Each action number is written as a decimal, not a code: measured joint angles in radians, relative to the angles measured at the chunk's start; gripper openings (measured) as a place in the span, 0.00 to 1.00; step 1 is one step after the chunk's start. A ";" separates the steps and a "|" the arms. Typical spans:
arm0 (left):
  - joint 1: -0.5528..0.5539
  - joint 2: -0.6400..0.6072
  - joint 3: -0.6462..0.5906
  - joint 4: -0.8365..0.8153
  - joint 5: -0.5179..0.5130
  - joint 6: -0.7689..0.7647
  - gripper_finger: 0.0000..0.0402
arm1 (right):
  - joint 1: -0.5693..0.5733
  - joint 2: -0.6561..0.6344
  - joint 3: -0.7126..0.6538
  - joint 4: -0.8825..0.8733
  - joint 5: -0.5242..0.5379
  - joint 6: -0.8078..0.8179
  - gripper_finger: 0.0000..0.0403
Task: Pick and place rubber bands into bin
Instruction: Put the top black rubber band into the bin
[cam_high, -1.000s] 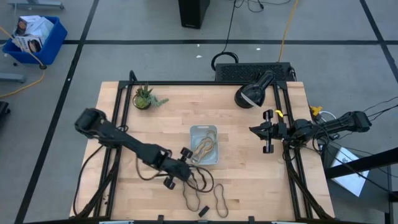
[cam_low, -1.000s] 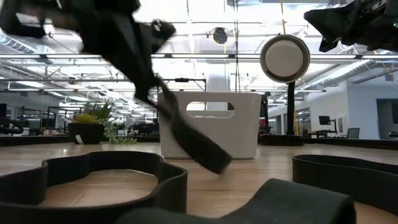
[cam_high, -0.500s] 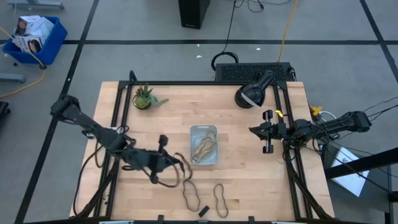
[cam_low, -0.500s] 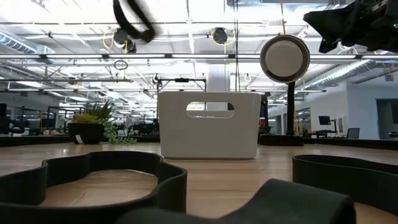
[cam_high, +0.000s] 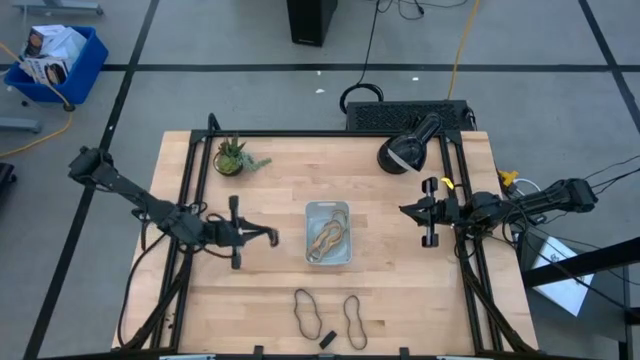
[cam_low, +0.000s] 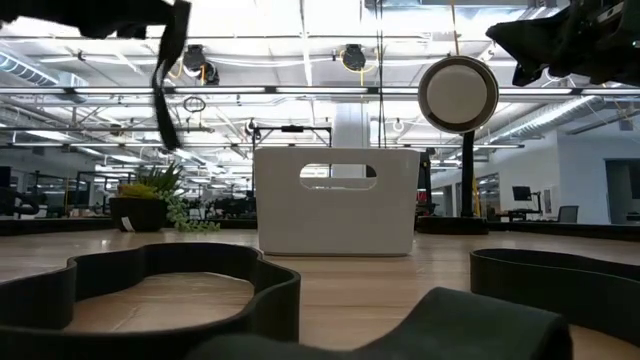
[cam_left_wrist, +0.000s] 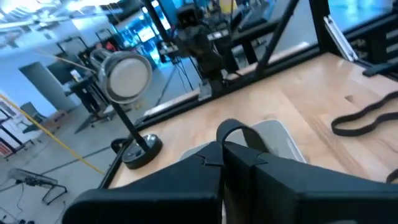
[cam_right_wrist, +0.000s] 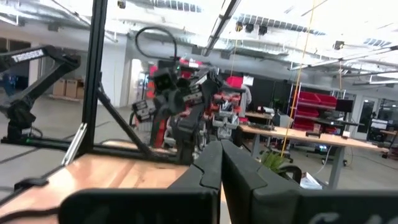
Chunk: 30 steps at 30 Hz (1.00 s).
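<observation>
My left gripper (cam_high: 272, 236) hovers left of the bin (cam_high: 328, 232), level and pointing toward it, shut on a black rubber band (cam_left_wrist: 231, 129). The bin, a pale translucent tray, holds tan rubber bands (cam_high: 327, 238) and also shows in the low view (cam_low: 335, 200). Two more black rubber bands (cam_high: 308, 312) (cam_high: 354, 320) lie flat on the table near its front edge. My right gripper (cam_high: 405, 210) waits shut at the table's right side, touching nothing. My left gripper pinches the black rubber band between its two shut fingers. A small loop of the band (cam_left_wrist: 233, 127) arches out just past the fingertips. The fingers lie level, pointing toward the table's right. The rest of the band (cam_low: 165, 100) hangs slack below, clear of the table.
A potted plant (cam_high: 230, 157) stands at the far left and a round black lamp (cam_high: 405, 150) at the far right. A small black block (cam_high: 326, 339) lies at the front edge between the two loose bands. Bare wood lies between my left gripper and the bin.
My left gripper has drawn back from the table's front, near the bin's corner, toward the left edge and risen well up. It has tipped from pointing down to level. The black rubber band has come with it, first trailing on the table, now lifted clear.
</observation>
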 joint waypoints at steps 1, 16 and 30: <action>0.000 -0.024 -0.025 0.020 0.000 0.004 0.00 | 0.000 0.000 0.000 -0.005 0.000 0.000 0.00; -0.063 -0.288 -0.213 0.038 -0.090 0.019 0.01 | 0.000 0.001 0.000 -0.025 0.004 -0.002 0.00; -0.043 -0.331 -0.214 0.121 -0.099 -0.027 0.01 | 0.000 0.000 0.000 -0.024 0.004 0.013 0.00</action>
